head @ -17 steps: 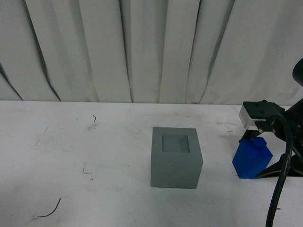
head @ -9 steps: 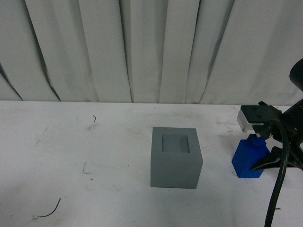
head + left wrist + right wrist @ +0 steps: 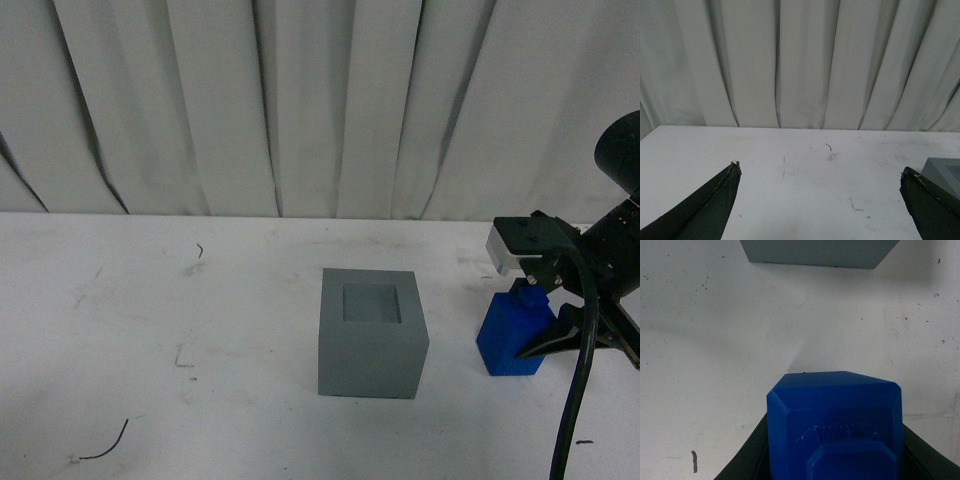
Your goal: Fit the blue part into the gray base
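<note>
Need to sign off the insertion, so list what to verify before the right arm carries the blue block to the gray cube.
1. Right gripper closed on bright blue matte block: ok.
2. Block off the white table: cannot tell.
3. Gray matte cube with its square recess empty, facing up: ok.
4. Table between block and cube free of obstacles: ok.
5. Left gripper open, absent from front view: ok.

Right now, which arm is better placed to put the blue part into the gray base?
Right. The right tool grips the blue part beside the gray base; the left tool hangs open, holding nothing.
</note>
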Robot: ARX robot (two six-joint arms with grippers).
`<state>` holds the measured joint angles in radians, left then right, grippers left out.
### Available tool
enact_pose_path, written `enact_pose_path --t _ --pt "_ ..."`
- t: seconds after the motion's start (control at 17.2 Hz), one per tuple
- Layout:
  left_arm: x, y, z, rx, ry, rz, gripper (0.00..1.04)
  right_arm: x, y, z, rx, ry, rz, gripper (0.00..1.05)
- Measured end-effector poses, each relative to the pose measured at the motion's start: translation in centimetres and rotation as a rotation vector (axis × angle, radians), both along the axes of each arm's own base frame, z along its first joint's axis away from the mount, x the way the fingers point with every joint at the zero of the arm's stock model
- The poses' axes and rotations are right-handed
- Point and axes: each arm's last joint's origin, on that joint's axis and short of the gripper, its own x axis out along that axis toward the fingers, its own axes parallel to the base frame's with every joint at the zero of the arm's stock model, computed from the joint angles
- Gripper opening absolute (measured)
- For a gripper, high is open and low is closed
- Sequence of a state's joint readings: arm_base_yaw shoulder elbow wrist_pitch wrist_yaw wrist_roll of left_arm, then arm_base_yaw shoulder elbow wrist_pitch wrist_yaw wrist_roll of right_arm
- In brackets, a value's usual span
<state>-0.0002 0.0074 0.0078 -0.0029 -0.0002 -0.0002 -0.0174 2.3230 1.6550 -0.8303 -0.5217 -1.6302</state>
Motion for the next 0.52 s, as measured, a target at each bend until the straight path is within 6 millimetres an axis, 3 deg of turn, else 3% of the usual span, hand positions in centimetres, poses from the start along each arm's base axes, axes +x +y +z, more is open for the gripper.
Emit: enact_pose_path --t 0.23,0.52 --pt "0.0 0.0 0.0 0.000 0.000 0.000 0.98 -0.2 0.3 1.0 -0.001 0.002 0.007 0.47" --pt "0.0 0.0 0.0 0.000 0.000 0.000 0.98 -0.9 1.1 4.5 -0.001 -0.040 0.027 0.47"
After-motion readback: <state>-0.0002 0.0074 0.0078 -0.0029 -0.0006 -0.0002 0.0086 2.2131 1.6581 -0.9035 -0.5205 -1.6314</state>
